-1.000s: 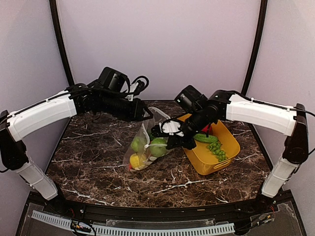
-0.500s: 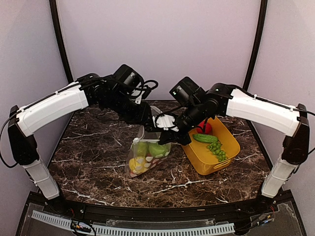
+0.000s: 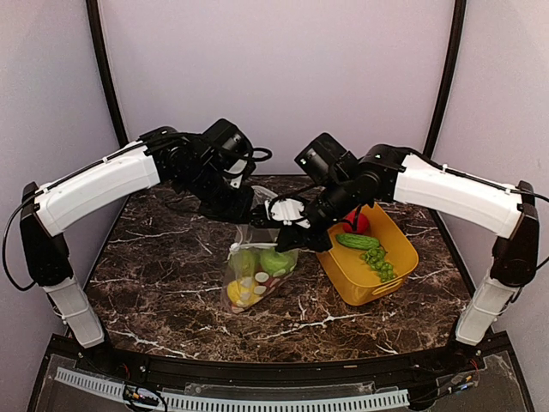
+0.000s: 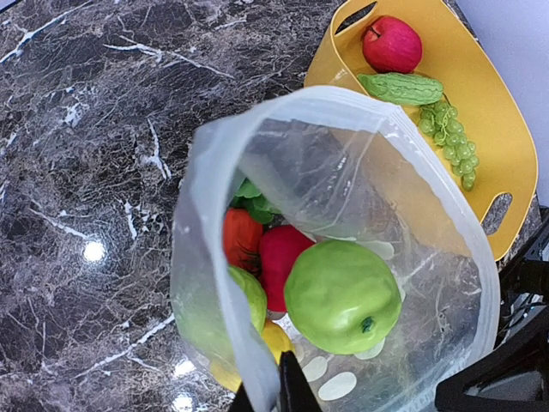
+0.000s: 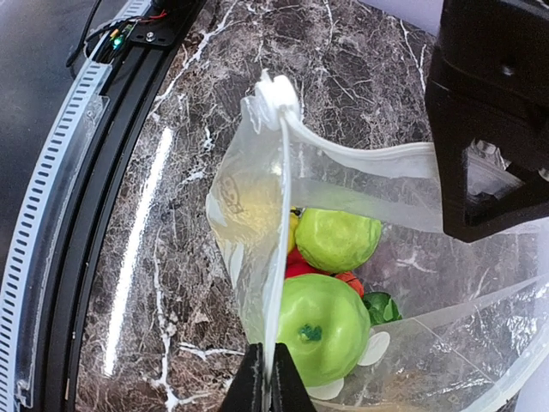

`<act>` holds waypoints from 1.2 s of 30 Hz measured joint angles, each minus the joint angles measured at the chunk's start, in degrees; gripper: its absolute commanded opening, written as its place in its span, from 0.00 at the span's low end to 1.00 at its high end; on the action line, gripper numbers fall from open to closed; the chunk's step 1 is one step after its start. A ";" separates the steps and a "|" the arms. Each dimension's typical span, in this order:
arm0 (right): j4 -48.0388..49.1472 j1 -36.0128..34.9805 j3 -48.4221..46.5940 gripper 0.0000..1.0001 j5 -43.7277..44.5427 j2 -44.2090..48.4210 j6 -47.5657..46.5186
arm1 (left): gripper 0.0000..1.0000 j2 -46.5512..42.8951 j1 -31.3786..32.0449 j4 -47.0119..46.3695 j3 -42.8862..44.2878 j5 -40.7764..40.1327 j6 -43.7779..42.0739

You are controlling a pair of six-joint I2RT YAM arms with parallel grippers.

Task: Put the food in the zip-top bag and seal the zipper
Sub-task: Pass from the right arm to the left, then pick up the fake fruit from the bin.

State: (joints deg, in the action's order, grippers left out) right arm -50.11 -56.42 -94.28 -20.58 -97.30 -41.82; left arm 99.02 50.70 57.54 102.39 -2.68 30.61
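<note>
The zip-top bag (image 3: 257,273) hangs upright over the table with its mouth held open. Inside it lie food pieces: a green apple (image 4: 341,296), a second green fruit (image 5: 337,239), red pieces (image 4: 276,257) and a yellow lemon (image 4: 276,339). My left gripper (image 4: 276,390) is shut on one side of the bag's rim. On the opposite side my right gripper (image 5: 265,378) is shut on the rim, right at the pale zipper (image 5: 281,215). The zipper's white end tab (image 5: 276,93) sticks up at the near left corner. In the top view both grippers, left (image 3: 254,216) and right (image 3: 287,225), meet above the bag.
A yellow basket (image 3: 356,281) stands right of the bag. It holds a red fruit (image 4: 392,45), a bumpy green cucumber (image 4: 401,87) and green grapes (image 4: 450,142). The left arm's black wrist (image 5: 497,129) hangs close over the bag. The table's near rail (image 5: 60,163) runs along the edge.
My left arm has swung in toward the bag and its gripper has shut on the rim. The right gripper has lifted its side, so the bag now stands more upright.
</note>
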 measured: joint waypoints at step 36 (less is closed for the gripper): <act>0.81 39.52 5.11 0.41 -12.13 1.22 7.65 | 0.01 -1.70 0.00 -12.55 -6.36 2.93 -6.01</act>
State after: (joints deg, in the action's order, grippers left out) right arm -49.30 -16.91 -89.17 -32.71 -96.07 -34.17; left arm 97.32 50.70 44.99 96.03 0.25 24.60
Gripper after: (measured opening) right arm 0.418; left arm 0.010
